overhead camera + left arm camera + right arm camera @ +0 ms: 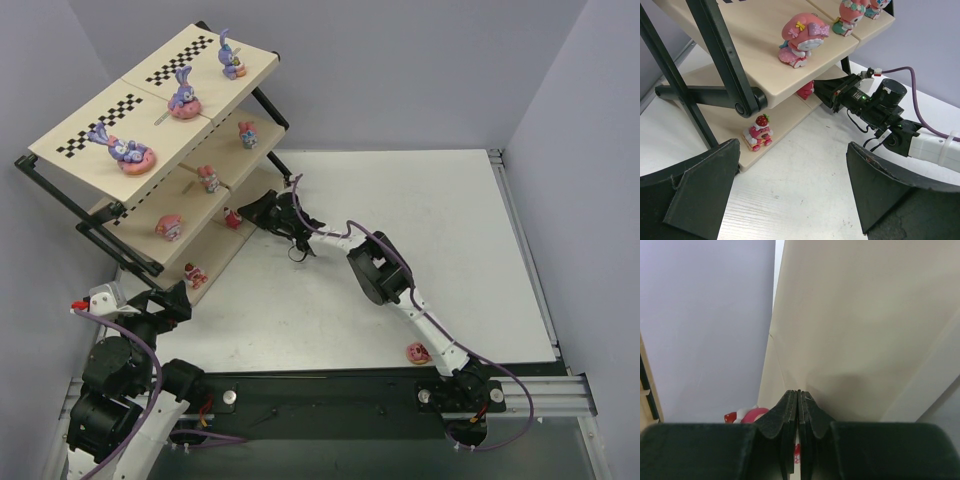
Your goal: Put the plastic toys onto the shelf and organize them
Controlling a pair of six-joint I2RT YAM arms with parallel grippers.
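While eight toys [184,97] line the shelf [258,65], running lower-left to upper-right, a ninth toy [418,352] lies on the bench [450,220]; left pincer [790,200] released, right pincer [798,395] clenched empty.

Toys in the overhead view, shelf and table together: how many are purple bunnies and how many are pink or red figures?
Purple bunnies: 3
Pink or red figures: 6
Total: 9

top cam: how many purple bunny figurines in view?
3, all on the top board of the shelf: left bunny near its left end, middle bunny at centre, right bunny at the right end. Lower tiers show only pink figures; the boards may hide more.
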